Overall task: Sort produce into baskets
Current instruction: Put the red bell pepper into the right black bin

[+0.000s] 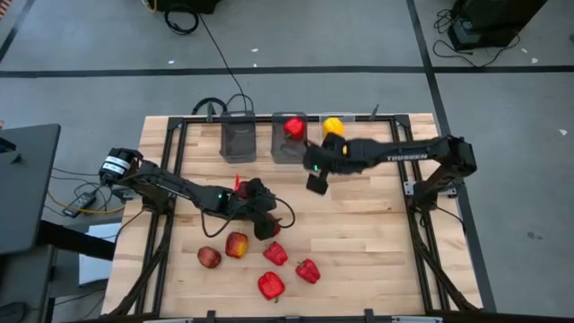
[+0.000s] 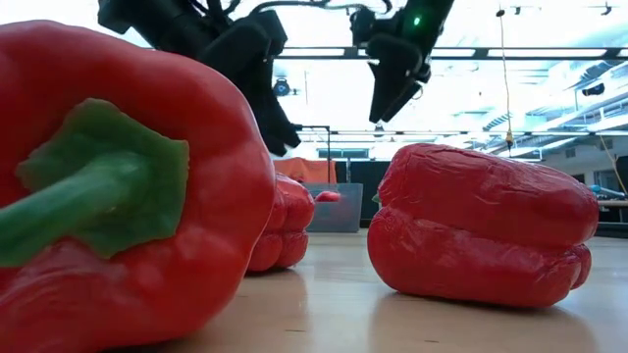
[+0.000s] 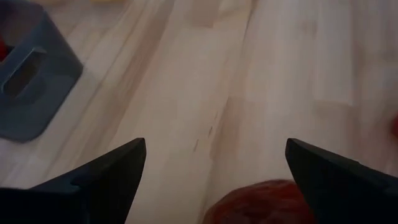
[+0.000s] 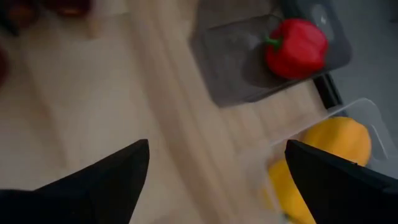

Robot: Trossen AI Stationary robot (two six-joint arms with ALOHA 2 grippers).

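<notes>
We see the left hand [image 1: 262, 213] low over the middle of the pale wooden surface [image 1: 359, 233], its two dark fingers [image 3: 106, 180] spread wide apart with nothing between them. In the left wrist view a dark red rounded piece of produce [image 3: 264, 202] sits just in front of the hand, between the fingers but not gripped; we cannot tell whether it is an apple or a pepper.

Just beyond this hand, toward the surface's near edge, lie a dark red apple [image 1: 209, 257], a red-yellow apple [image 1: 237, 244] and three glossy red bell peppers [image 1: 271, 285]. The left arm is clearly nearer to them.

The right hand [image 1: 317, 183] hangs farther back, fingers also apart and empty, near the row of three bins: a smoky grey empty bin [image 1: 239, 141], a grey bin holding one red pepper [image 1: 293, 127], and a nearly clear bin with yellow peppers [image 1: 333, 126].

Nothing stands between the left hand and the produce.
</notes>
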